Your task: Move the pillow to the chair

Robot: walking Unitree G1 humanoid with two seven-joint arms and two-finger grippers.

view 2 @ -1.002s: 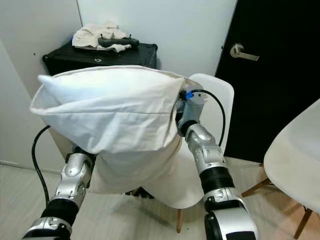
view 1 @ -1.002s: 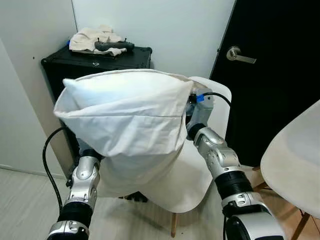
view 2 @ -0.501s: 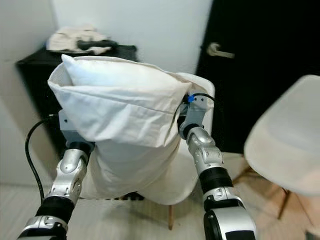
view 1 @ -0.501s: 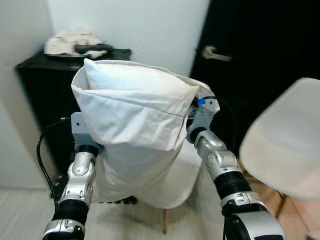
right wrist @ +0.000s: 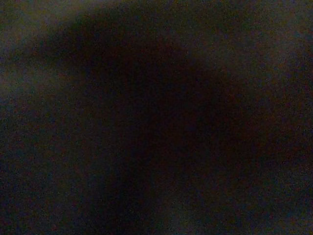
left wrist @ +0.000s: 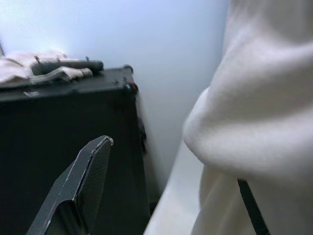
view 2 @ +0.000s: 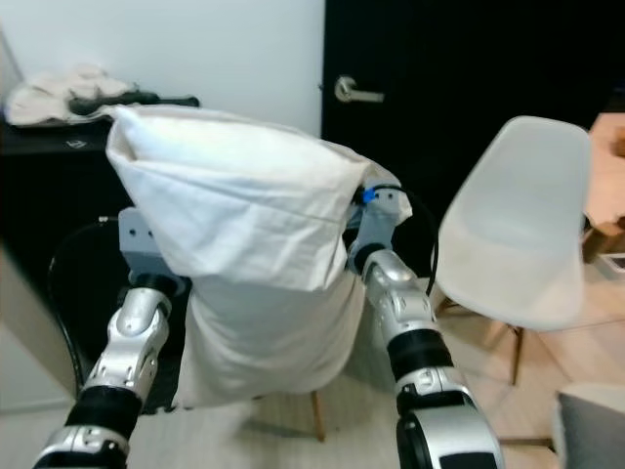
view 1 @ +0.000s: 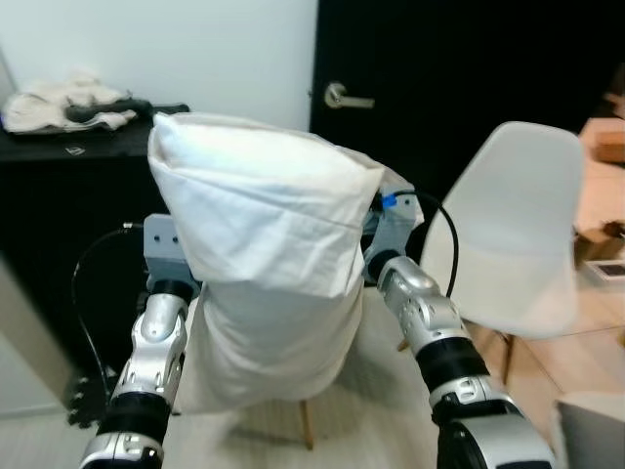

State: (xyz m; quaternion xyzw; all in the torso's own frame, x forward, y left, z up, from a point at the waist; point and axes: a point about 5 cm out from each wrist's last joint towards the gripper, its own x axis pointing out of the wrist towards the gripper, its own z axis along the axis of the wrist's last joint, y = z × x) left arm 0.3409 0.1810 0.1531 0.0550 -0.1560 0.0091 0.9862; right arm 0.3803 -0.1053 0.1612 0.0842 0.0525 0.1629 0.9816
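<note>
Pillow (view 1: 262,244), white and bulky, hangs upright between both raised silver arms, in front of a white chair (view 1: 513,234) that stands to its right. On the pillow's left side, the left gripper (left wrist: 161,191) shows one black finger (left wrist: 80,188) free in the air and the other against the fabric, spread apart around the pillow's edge. On its right side, the right gripper is buried in cloth; whether it is clamped cannot be told. Behind the pillow stand a black cabinet (view 1: 68,195) topped with crumpled cloth (view 1: 44,98), a white wall (view 1: 215,49) and a black door (view 1: 459,68).
</note>
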